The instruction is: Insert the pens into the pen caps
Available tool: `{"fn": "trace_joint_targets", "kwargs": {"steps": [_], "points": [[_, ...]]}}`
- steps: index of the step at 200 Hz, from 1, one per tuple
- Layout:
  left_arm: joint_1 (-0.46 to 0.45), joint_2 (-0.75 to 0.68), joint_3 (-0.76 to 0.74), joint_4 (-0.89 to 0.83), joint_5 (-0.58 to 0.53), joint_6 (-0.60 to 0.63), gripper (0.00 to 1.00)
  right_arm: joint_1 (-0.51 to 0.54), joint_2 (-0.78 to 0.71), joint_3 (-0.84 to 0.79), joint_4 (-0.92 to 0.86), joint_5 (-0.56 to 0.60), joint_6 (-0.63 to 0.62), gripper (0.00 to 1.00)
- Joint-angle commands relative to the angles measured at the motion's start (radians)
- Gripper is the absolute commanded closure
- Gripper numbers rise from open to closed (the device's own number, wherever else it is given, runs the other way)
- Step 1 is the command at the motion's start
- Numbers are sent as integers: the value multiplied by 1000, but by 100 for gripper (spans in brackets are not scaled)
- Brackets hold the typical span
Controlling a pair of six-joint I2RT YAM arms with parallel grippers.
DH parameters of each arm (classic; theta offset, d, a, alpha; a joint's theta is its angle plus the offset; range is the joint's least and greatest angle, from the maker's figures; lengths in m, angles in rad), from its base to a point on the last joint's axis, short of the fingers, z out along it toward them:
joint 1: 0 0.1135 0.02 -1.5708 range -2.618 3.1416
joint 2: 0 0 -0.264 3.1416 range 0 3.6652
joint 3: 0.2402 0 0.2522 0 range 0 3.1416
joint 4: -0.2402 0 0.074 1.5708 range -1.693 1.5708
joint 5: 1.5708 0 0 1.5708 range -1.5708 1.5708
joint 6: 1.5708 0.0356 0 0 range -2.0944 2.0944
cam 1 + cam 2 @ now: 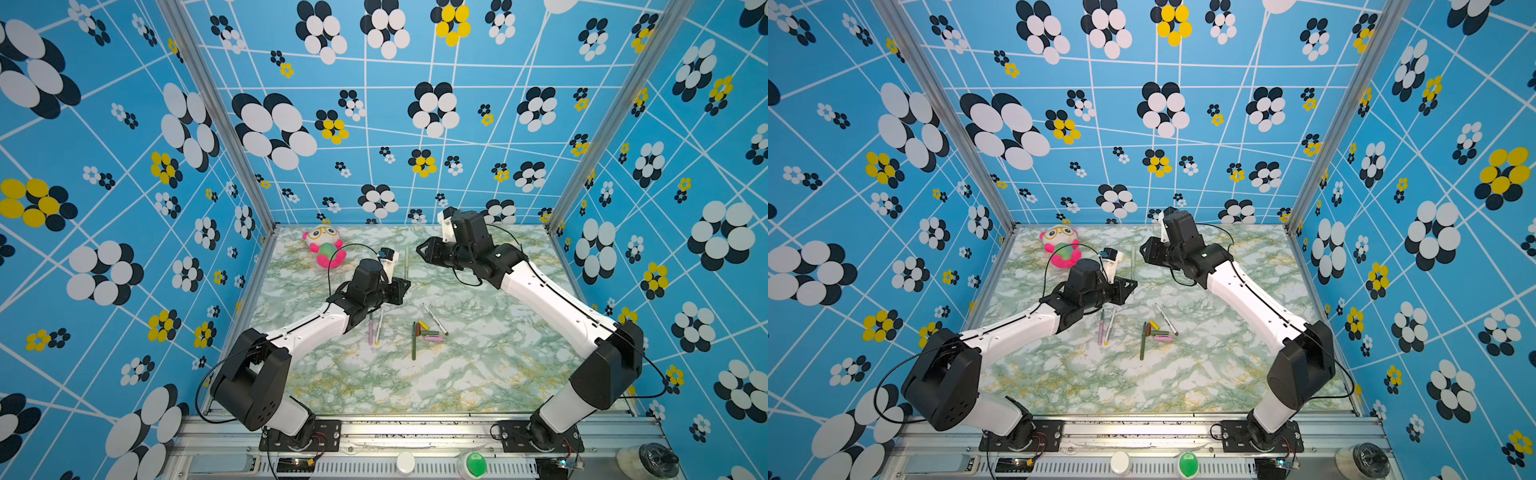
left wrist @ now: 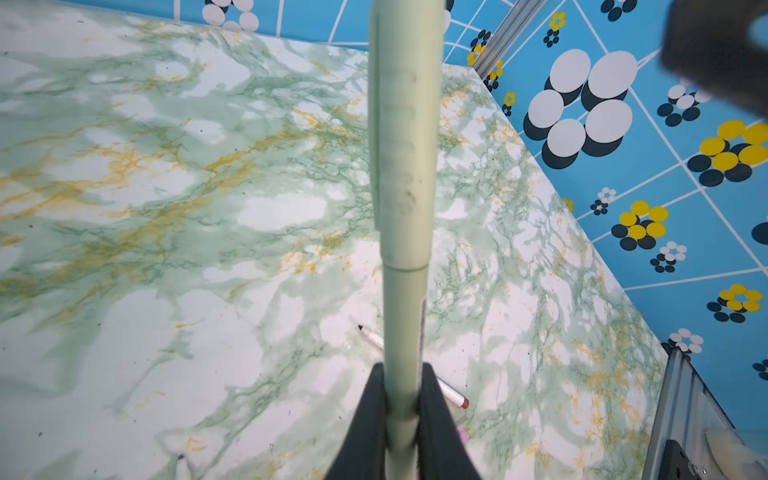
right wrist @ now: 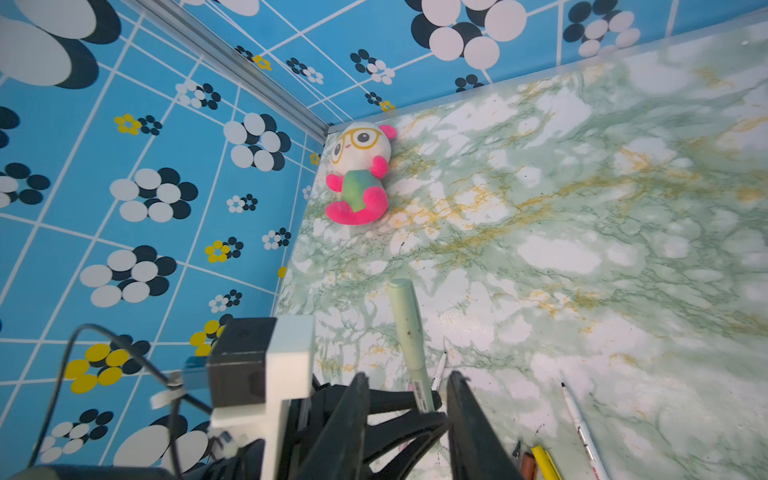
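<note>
Left tool [image 2: 402, 376] clamped on pale green pen [image 2: 401, 320] as anchor; cap [image 2: 405, 124] looks seated; right tool [image 3: 407, 380], 1 o'clock, jaws apart.

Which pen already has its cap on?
The pale green pen held in the left hand: its matching cap is on. The other four pens lie uncapped on the table.
</note>
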Motion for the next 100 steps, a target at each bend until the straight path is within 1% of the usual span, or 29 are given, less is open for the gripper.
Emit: {"fn": "trace_joint_targets", "kwargs": {"steps": [1, 46, 100], "points": [[-3, -66, -11, 12, -16, -24, 100, 6, -26, -43, 4, -50, -20, 66], [-5, -112, -7, -14, 20, -70, 100, 8, -54, -145, 80, -113, -30, 60], [-18, -118, -12, -24, 40, -96, 100, 24, -56, -186, 158, -177, -47, 59]]}}
